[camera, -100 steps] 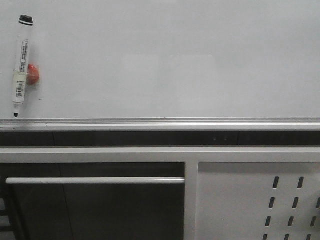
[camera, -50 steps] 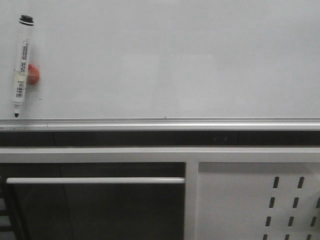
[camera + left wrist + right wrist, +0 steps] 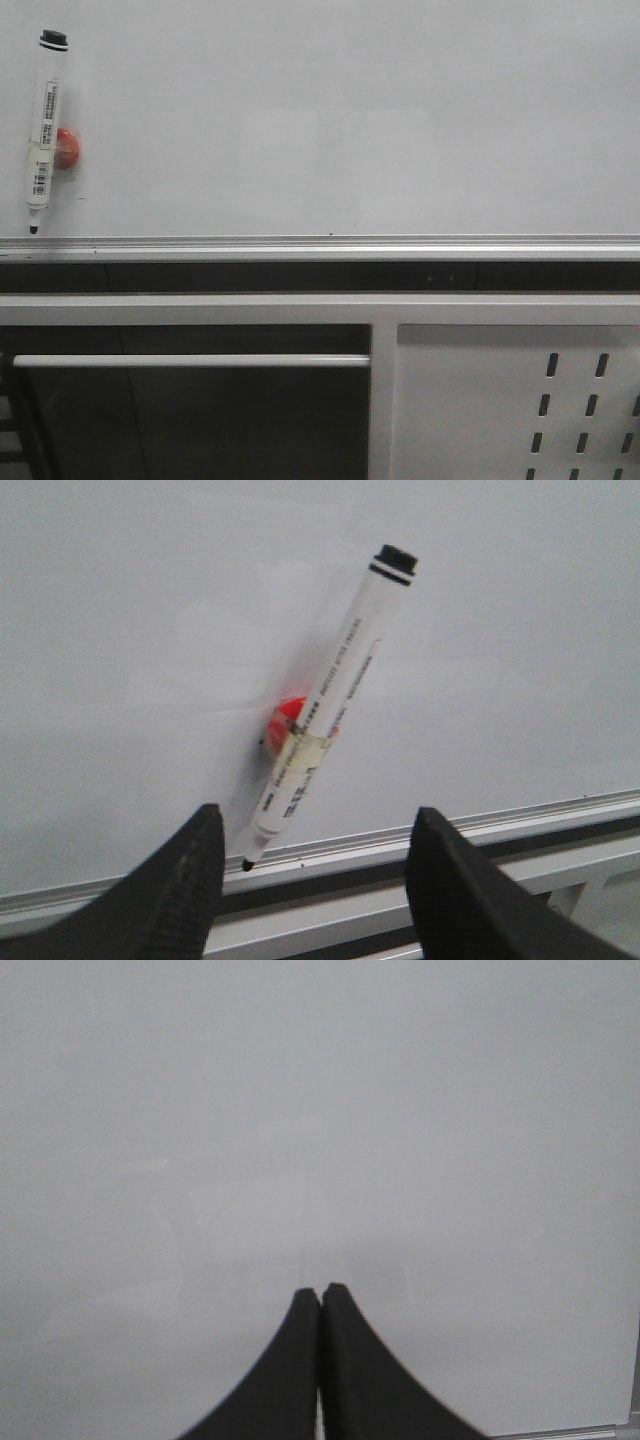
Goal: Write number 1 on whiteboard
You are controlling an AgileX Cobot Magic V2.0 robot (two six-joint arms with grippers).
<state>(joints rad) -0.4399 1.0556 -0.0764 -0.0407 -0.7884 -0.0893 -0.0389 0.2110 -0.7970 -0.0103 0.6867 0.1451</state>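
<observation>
The marker hasn't moved: it hangs on the whiteboard [image 3: 400, 120] ahead of the wide-open, empty left end effector [image 3: 315, 865]; right end effector [image 3: 320, 1295] closed, empty. No stroke yet.

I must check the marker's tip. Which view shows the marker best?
The left wrist view: the marker fills the middle, tip visible between open jaws. The front view shows it small at the board's left edge. The right wrist view misses it.
</observation>
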